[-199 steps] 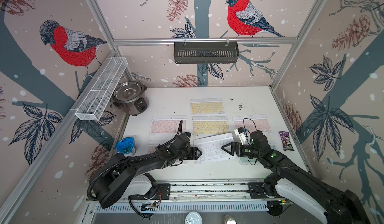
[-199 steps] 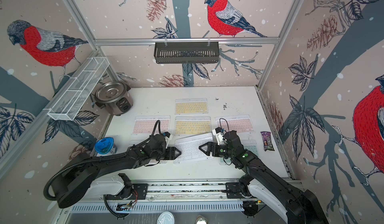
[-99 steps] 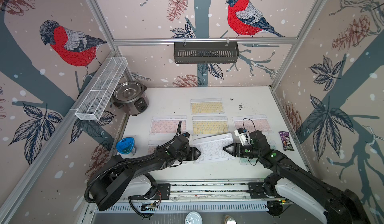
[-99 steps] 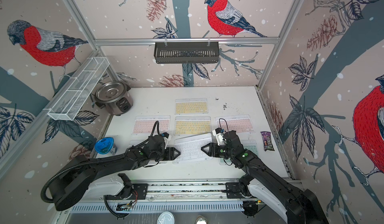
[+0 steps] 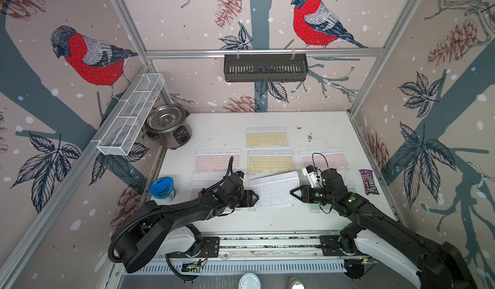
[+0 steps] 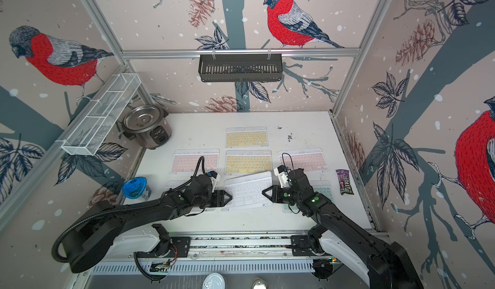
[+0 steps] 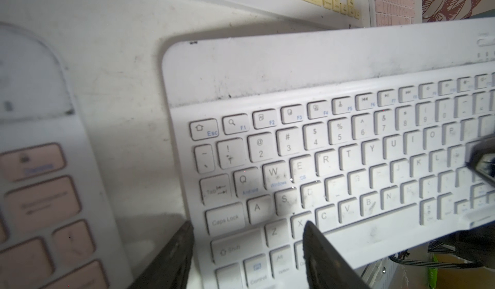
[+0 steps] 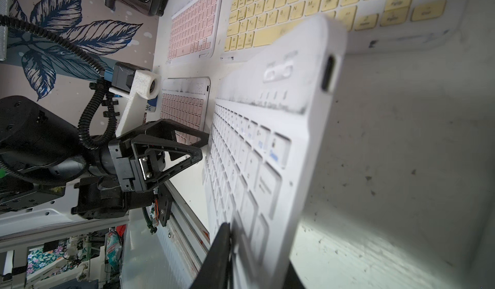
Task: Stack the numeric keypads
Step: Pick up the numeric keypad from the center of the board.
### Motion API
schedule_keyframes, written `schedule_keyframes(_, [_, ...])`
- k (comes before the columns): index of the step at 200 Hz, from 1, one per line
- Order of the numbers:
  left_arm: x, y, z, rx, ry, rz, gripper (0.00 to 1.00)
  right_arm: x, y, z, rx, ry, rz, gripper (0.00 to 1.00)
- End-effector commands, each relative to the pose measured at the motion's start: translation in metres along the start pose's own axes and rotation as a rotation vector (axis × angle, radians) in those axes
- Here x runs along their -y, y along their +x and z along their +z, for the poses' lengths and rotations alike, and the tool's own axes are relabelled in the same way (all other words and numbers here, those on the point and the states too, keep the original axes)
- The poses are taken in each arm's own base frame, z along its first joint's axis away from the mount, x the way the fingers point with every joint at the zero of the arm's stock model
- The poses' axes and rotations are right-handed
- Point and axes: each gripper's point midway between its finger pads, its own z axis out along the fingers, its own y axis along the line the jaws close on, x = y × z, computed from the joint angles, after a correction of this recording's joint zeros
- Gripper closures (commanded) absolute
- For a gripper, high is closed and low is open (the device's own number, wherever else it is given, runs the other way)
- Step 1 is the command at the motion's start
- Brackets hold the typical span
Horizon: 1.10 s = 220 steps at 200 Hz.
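Note:
A white keypad (image 5: 273,191) hangs slightly tilted just above the table (image 5: 227,121) at front centre, held only at its right end. My left gripper (image 5: 255,198) (image 7: 246,223) is part open around its left edge, one finger over the keys and one under. At the right edge my right gripper (image 5: 292,192) (image 8: 257,247) is placed the same way but shut. Several more keypads lie flat. Two yellow ones (image 5: 266,137) (image 5: 270,162) are behind it, with pink ones (image 5: 217,161) (image 5: 325,160) either side. Another pink one (image 5: 198,190) is partly under my left arm. A mint one (image 6: 325,191) is under my right arm.
A steel rice cooker (image 5: 168,127) stands at the back left and a blue-lidded cup (image 5: 161,189) at the front left edge. A purple candy bag (image 5: 369,181) lies by the right wall. A white wire basket (image 5: 131,116) and a black basket (image 5: 265,66) hang on the frame.
My right gripper stood open at the white keypad's right edge and has shut on it. The left gripper and the keypad have hardly moved.

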Motion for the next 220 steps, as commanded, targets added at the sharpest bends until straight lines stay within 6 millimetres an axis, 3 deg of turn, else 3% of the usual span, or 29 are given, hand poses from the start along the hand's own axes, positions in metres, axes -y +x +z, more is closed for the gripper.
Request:
schedule_keyframes(1, [-0.022,0.014,0.000,-0.043,-0.090,-0.040,0.35,-0.001,-0.002,0.000,0.009,0.000,-0.011,0.81])
schedule_keyframes(25, [-0.022,0.014,-0.001,-0.037,-0.088,-0.043,0.35,0.000,-0.001,0.000,0.006,0.003,-0.007,0.92])
schedule_keyframes(86, [-0.014,0.001,-0.011,0.018,-0.081,-0.041,0.35,-0.004,-0.007,-0.005,0.024,-0.032,0.015,0.93])
schedule_keyframes(153, [0.012,-0.034,-0.041,0.129,-0.087,-0.029,0.35,-0.020,-0.029,-0.027,0.075,-0.143,0.009,0.94])
schedule_keyframes(220, [0.020,-0.066,-0.071,0.269,-0.133,-0.020,0.35,-0.047,-0.077,-0.059,0.201,-0.194,-0.080,0.94])
